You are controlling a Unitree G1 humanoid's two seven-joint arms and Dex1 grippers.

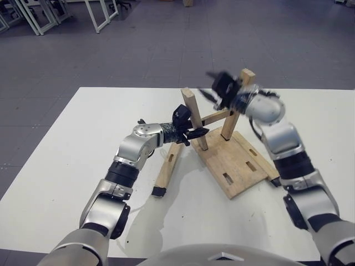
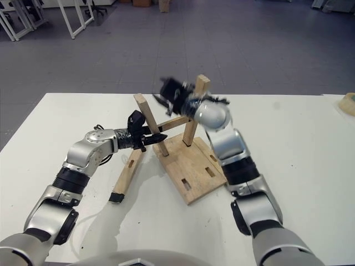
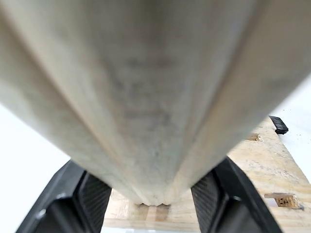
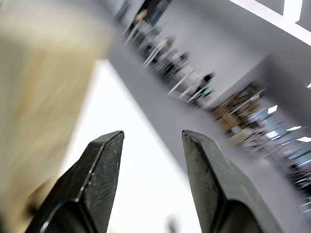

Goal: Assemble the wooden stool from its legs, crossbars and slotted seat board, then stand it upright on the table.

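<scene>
The slotted seat board (image 1: 242,166) lies flat on the white table (image 1: 66,160). Two legs stand on it, a nearer one (image 1: 193,116) and a farther one (image 1: 242,100), joined by a crossbar (image 1: 216,117). My left gripper (image 1: 195,133) is shut on the nearer leg low down; in the left wrist view that leg (image 3: 146,97) sits between the black fingers (image 3: 92,199). My right gripper (image 1: 217,88) is raised beside the top of the farther leg, partly open, with nothing between its fingers (image 4: 104,170). A loose leg (image 1: 168,166) lies on the table left of the board.
Another leg with a black foot (image 1: 275,180) lies along the board's right edge. A roll of tape (image 2: 349,103) sits at the table's far right edge. Bare table spreads left and in front. White frames (image 1: 33,16) stand on the grey floor behind.
</scene>
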